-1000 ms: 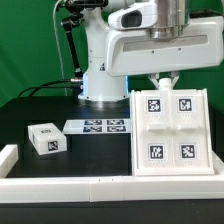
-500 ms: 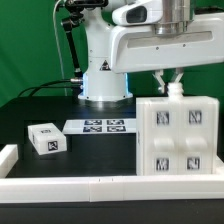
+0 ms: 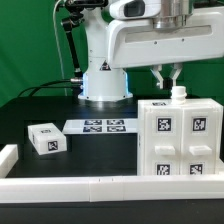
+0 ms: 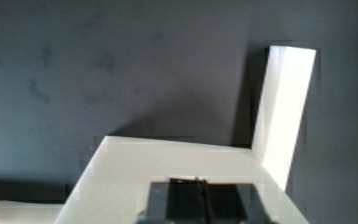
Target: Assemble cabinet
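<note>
The cabinet (image 3: pixel 180 140), a large white box with several square tags on its front, stands upright on the black table at the exterior view's right. A small white peg (image 3: pixel 178 94) sticks up from its top. My gripper (image 3: pixel 167 80) hangs just above the cabinet's top, shut, empty and clear of it. In the wrist view the cabinet's white top (image 4: pixel 167 165) and a narrow white edge (image 4: pixel 284 100) show against the dark table. A small white tagged block (image 3: pixel 45 139) lies at the exterior view's left.
The marker board (image 3: pixel 105 126) lies flat in front of the robot base (image 3: pixel 104 85). A low white rail (image 3: pixel 90 186) runs along the table's front edge and turns up at the left (image 3: pixel 8 156).
The cabinet has tipped from leaning back to standing upright. My gripper, which was at its top edge, has risen a little.
</note>
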Motion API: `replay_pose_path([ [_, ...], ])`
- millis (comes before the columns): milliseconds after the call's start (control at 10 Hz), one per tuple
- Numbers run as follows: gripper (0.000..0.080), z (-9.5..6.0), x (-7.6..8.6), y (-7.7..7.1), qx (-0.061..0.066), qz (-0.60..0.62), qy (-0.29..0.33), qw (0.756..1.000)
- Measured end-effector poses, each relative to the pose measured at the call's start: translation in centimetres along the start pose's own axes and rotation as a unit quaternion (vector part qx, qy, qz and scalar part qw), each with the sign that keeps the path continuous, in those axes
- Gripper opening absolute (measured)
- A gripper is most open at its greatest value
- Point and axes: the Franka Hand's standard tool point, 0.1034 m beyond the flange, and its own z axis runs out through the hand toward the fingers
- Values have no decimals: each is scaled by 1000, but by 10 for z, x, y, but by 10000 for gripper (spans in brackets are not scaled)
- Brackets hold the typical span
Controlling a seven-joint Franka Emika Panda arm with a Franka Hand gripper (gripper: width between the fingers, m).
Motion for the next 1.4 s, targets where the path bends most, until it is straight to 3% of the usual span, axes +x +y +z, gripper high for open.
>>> replay_pose_path([
  [100,89,0,0,0,0,0,0,1000],
  [300,405,3,-2,0,0,0,0,1000],
  [400,554,12,-9,5,-2,-11,6,1000],
  [500,554,23,-24,15,-5,-18,6,1000],
  [600,722,34,-42,28,-8,-28,7,1000],
  [700,722,41,-57,43,-10,-45,7,999],
  [800,783,46,-68,63,-12,-56,4,998],
  [1100,797,49,-88,116,-14,-88,-4,996],
  [1400,796,50,-87,109,-14,-91,-5,996],
])
